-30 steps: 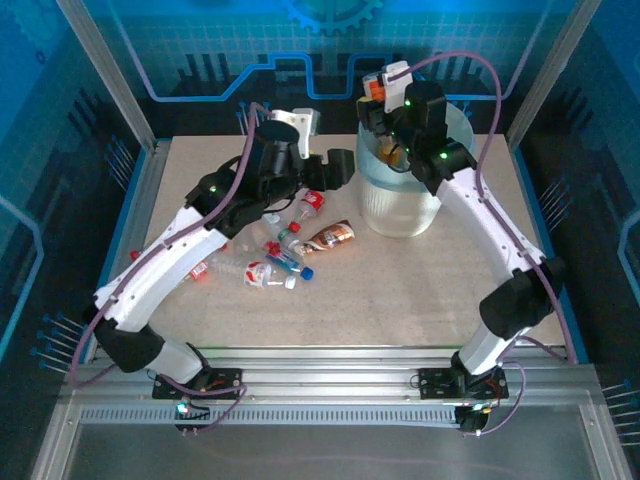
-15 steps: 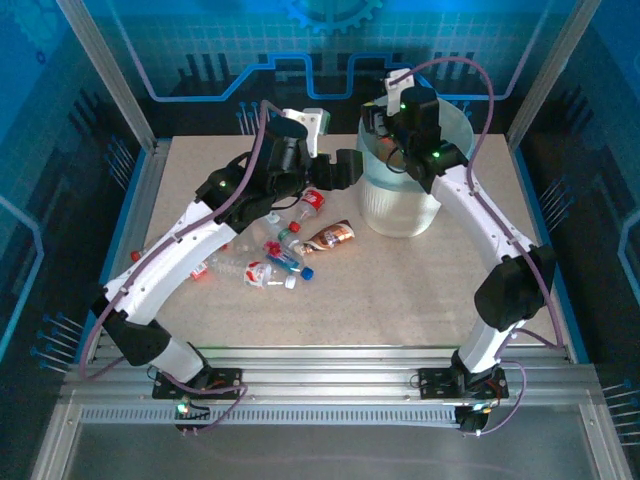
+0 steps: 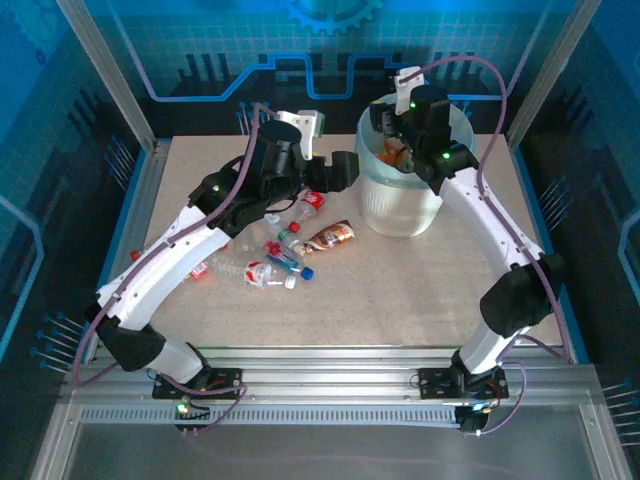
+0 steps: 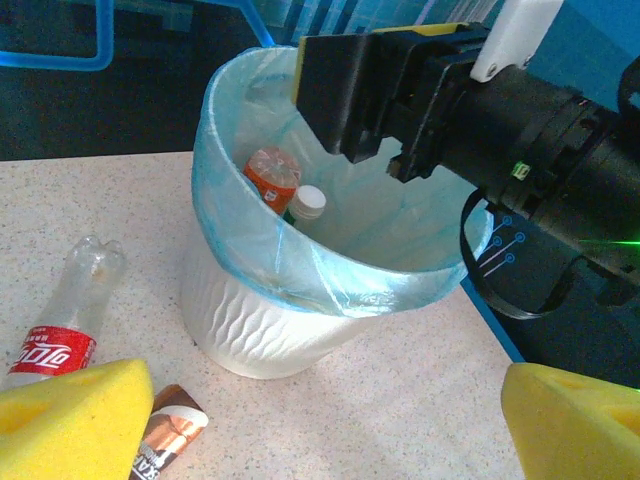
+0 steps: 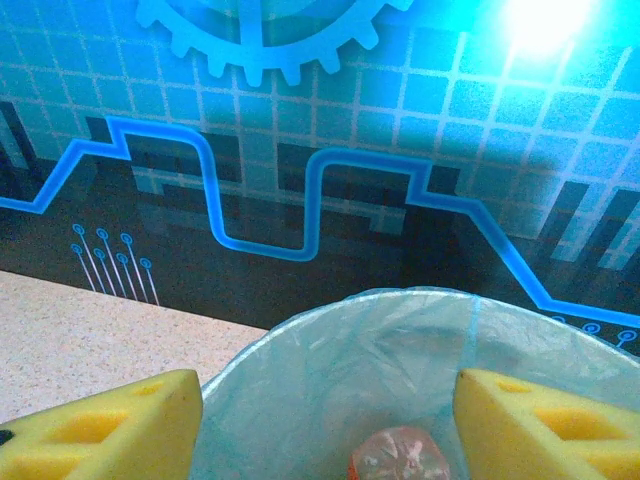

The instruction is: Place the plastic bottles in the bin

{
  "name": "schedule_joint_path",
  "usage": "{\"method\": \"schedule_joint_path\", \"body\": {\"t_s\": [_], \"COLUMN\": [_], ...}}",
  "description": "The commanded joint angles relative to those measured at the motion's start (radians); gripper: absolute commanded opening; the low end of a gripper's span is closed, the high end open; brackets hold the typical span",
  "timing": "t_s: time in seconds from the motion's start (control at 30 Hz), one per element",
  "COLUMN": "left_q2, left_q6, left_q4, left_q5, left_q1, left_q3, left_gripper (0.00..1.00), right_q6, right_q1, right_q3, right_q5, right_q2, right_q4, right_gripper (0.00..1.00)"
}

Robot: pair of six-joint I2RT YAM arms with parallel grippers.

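While the right gripper (image 5: 330,425) hangs over the bin (image 5: 400,305), its pads stand wide apart and empty, and an orange bottle (image 5: 398,455) lies straight below them in the bag. Over to the left gripper (image 4: 320,420): pads spread, nothing between them, bin just ahead. A clear red-labelled bottle (image 4: 62,325) lies ahead to its left, a brown one (image 4: 168,440) beside its left pad. More bottles (image 3: 272,262) sit back under its arm.
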Motion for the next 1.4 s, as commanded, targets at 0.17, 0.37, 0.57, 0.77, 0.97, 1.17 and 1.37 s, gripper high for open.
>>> {"method": "schedule_joint_path", "body": {"t_s": [0.17,0.37,0.57,0.77,0.97,1.17,1.37], "left_q2": [-0.046,-0.136,-0.334,-0.559,-0.676,-0.713,-0.715], "left_q6": [0.004,-0.067,-0.136,-0.135,-0.134,-0.173,-0.210], "left_q4": [-0.027,-0.042,-0.090,-0.235,-0.309,-0.263,-0.232], "left_q5": [-0.040,-0.026,-0.009,0.003,0.097,0.224,0.251], "left_q1": [0.001,0.069,0.221,0.418,0.609,0.731,0.757], "left_q3": [-0.046,-0.204,-0.475,-0.693,-0.849,-0.978,-1.022], "left_gripper": [0.92,0.93,0.93,0.93,0.94,0.94,0.94], "right_q6": [0.059,-0.007,-0.080,-0.033,-0.031,-0.064,-0.102], "right_q1": [0.021,0.174,0.365,0.501,0.592,0.651,0.670], "right_q3": [-0.018,-0.027,-0.055,-0.088,-0.139,-0.130,0.047], "right_q5": [-0.112,-0.182,-0.297,-0.389,-0.429,-0.410,-0.381], "right_q2": [-0.123,-0.208,-0.208,-0.132,-0.024,0.120,0.325], "right_q4": [-0.059,-0.166,-0.305,-0.392,-0.387,-0.412,-0.528], "right_gripper": [0.67,0.66,0.66,0.63,0.61,0.64,0.69]}}
